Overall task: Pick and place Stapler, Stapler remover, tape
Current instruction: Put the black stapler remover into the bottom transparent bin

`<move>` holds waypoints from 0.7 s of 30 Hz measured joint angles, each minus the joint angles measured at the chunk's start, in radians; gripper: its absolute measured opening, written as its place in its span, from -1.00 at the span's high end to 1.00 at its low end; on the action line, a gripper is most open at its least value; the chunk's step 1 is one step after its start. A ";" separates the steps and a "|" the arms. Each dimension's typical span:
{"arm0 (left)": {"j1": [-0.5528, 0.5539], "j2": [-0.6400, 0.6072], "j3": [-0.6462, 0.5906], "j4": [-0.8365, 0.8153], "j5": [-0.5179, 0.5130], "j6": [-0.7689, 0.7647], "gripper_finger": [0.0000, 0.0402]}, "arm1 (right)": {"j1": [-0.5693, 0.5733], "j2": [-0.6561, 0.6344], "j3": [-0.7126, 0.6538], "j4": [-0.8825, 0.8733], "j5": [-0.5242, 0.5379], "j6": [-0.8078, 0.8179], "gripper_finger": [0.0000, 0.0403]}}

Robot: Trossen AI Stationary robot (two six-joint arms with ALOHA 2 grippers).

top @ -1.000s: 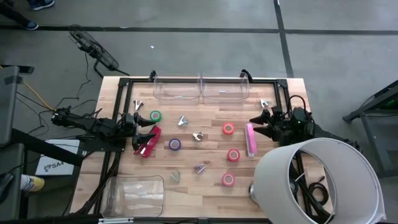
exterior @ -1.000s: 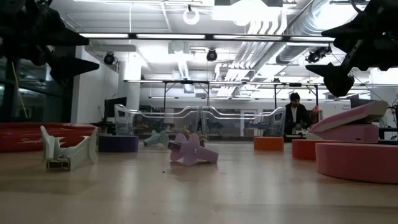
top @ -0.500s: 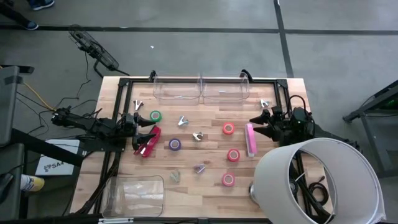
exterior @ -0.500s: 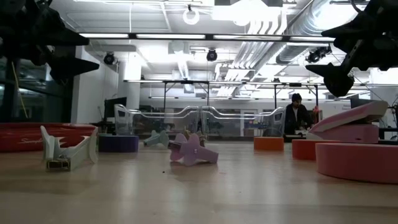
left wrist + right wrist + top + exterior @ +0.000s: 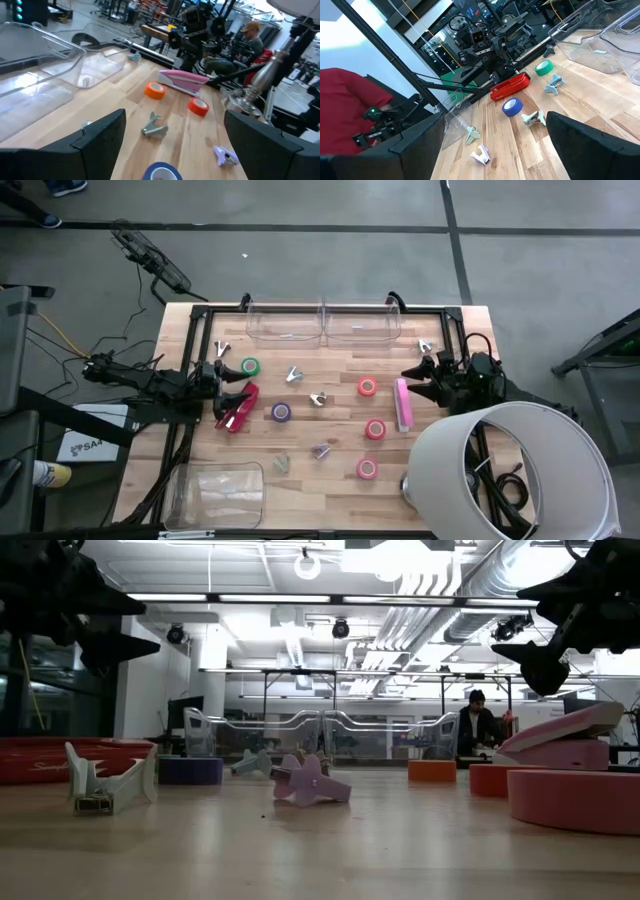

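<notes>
Staplers, removers and tape rolls are seen spread across the table [image 5: 190,330], none yet lifted. The left gripper [image 5: 238,391] is held open high above the red stapler [image 5: 238,407]; the right gripper [image 5: 412,373] gapes beside the pink stapler [image 5: 403,404]. A descent and closure seem required next. Counted: two staplers, five tape rolls, about six removers.

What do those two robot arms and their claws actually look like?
Both are black, built of jointed segments with cables trailing behind. The left gripper and the right gripper each end in two broad, pointed black fingers like wedges. No markings show on them.
</notes>
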 joint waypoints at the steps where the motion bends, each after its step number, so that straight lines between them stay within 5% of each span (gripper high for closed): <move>1: 0.000 0.000 0.000 0.002 0.000 0.003 -0.65 | 0.000 0.000 0.000 0.000 0.000 0.000 -0.69; 8: 0.000 0.006 0.046 0.051 -0.033 0.174 -0.65 | 0.000 0.000 0.000 0.000 0.000 0.000 -0.69; 21: 0.000 0.276 0.314 0.048 -0.504 0.332 -0.65 | 0.000 0.000 0.000 0.000 0.000 0.000 -0.69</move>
